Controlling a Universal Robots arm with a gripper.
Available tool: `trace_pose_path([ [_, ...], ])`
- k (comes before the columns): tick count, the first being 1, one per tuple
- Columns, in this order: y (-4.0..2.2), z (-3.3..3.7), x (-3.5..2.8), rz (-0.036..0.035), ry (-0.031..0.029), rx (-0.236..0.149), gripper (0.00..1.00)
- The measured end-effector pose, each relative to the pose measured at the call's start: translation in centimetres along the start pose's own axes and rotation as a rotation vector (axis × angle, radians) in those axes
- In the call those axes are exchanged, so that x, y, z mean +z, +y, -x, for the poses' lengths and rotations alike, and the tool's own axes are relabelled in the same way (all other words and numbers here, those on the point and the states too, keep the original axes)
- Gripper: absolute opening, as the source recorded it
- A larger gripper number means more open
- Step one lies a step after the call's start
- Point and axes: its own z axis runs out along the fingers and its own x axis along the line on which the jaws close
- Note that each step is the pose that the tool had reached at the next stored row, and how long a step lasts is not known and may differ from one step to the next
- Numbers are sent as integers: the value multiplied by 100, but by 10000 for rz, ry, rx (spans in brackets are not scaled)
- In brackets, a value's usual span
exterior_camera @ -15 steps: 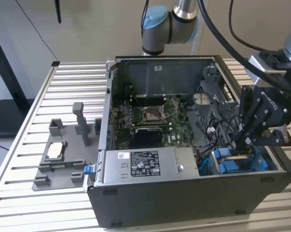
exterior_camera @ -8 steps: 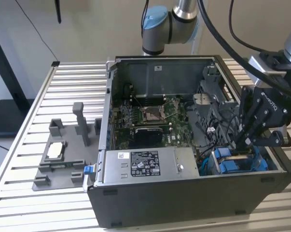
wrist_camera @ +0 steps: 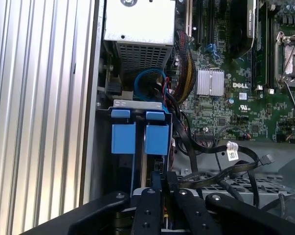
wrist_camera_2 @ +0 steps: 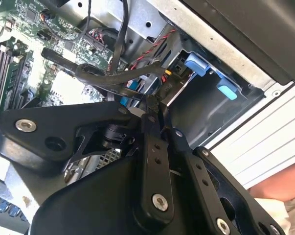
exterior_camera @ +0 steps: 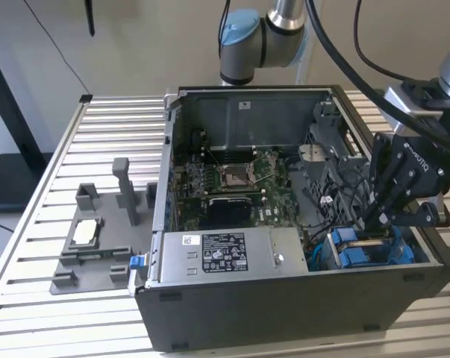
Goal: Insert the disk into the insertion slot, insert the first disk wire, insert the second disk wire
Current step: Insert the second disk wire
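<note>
PC case [exterior_camera: 284, 298] on slatted metal table [exterior_camera: 53, 313]; gripper [exterior_camera: 380, 220] pressed together over insertion slot [exterior_camera: 370, 250].

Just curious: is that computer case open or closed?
Open. The computer case has no side panel on, so its motherboard and the blue tabs of the drive cage lie exposed.

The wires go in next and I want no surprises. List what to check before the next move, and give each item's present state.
1. Computer case open on the arm's side: ok.
2. Pincer down inside the case at the insertion slot: ok.
3. Disk, shown by its blue carrier, sitting in the slot: ok. Fully seated: cannot tell.
4. Black cables lying loose beside the pincer: not ok.
5. People clear: what looks like an arm lies beside the case: not ok.
</note>
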Motion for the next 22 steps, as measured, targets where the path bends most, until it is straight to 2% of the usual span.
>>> trace_pose_path([
  [6, -5, 0, 10, 4, 7, -55, 16],
  [16, -14, -4, 61, 11, 8, -81, 18],
  [18, -9, -2, 30, 13, 5, -81, 18],
  [19, -4, 0, -4, 19, 9, -80, 24],
  [22, 10, 7, -106, 25, 8, -78, 24],
])
